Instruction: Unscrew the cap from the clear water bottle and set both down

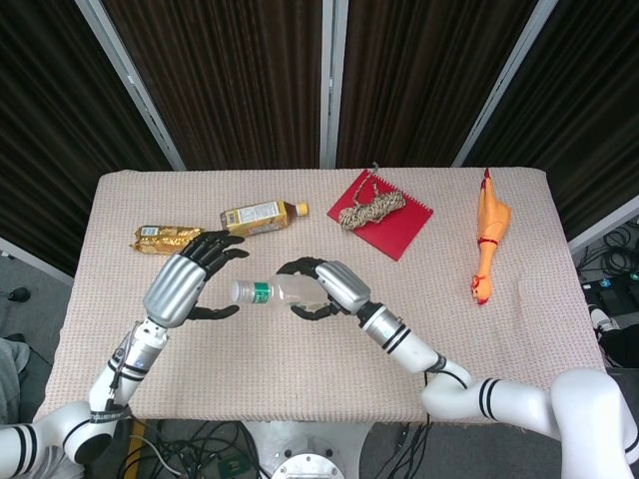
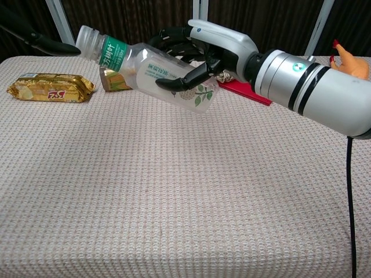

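- Bottle [image 1: 283, 291] of clear plastic with a green label band is held above the table [image 1: 300, 384], tilted, its white cap [image 2: 87, 38] pointing toward the robot's left and slightly up; the cap is on the neck.
- Right hand [image 1: 324, 289] grips the bottle's body, fingers wrapped around the far side and thumb across the near side; in the chest view a dark fingertip crosses the label.
- Left hand [image 1: 185, 284] hovers just beside the cap end, its fingers spread and curved around empty space, holding nothing; the head view shows a small gap between its fingertips and the cap.
- Behind the left hand, a gold snack packet [image 1: 160, 238] and a small amber bottle [image 1: 262, 217] lie flat on the table.
- To the right of the amber bottle, a red notebook [image 1: 384, 222] carries a coil of rope [image 1: 369, 210].
- A rubber chicken [image 1: 488, 239] lies well apart, near the table's right edge.
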Available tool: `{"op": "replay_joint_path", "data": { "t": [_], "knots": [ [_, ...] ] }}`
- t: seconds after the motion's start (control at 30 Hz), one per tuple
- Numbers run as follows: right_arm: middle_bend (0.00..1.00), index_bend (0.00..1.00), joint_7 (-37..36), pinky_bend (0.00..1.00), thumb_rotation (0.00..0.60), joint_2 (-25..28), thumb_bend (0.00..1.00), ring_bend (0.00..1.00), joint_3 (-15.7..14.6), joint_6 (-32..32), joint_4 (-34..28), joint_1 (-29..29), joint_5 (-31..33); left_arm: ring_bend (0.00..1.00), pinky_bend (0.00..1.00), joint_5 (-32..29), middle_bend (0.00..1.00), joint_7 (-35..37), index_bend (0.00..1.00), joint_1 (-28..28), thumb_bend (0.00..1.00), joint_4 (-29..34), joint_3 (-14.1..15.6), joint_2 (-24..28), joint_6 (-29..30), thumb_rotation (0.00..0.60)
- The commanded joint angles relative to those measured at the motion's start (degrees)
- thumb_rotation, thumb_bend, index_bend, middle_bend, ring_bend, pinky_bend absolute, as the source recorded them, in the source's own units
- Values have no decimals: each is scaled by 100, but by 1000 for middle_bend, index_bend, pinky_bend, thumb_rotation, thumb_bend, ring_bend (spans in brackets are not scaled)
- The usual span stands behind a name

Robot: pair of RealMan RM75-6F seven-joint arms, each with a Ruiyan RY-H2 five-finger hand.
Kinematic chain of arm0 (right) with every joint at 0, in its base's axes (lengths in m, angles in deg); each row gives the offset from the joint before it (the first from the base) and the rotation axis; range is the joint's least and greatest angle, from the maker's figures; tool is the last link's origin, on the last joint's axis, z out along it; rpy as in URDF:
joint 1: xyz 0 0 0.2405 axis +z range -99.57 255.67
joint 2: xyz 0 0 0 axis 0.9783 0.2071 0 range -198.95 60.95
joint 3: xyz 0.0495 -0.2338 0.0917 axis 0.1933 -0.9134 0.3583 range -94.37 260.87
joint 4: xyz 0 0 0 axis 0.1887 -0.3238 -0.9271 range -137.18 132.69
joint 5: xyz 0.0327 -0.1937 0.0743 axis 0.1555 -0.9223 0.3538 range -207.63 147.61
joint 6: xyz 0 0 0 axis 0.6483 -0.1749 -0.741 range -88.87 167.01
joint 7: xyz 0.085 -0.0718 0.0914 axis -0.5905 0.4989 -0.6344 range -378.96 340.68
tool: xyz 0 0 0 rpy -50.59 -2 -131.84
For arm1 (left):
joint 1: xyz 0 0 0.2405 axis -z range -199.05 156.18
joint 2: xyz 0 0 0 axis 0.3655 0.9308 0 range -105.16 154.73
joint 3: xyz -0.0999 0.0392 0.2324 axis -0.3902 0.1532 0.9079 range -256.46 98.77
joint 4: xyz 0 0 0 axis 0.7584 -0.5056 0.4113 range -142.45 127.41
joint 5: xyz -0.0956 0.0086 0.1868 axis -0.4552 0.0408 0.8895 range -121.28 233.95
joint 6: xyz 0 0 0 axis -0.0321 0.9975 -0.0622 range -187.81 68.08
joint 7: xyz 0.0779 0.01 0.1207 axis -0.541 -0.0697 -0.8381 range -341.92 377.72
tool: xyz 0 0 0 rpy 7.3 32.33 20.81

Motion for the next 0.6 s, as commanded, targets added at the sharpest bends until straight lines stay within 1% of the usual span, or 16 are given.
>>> {"op": "replay_joint_path", "data": {
  "t": [0.03, 0.6],
  "knots": [
    [389, 385, 1, 303, 600, -1, 348, 227, -5, -3, 1, 3, 0, 98, 165, -28, 170, -19, 251, 15, 0, -45, -7, -31, -6, 600],
    [389, 385, 58, 304, 600, -41, 348, 227, -2, -25, 43, 32, 48, 99, 165, 123, 170, -45, 254, 35, 0, 130, 35, 41, 92, 600]
  ]
}}
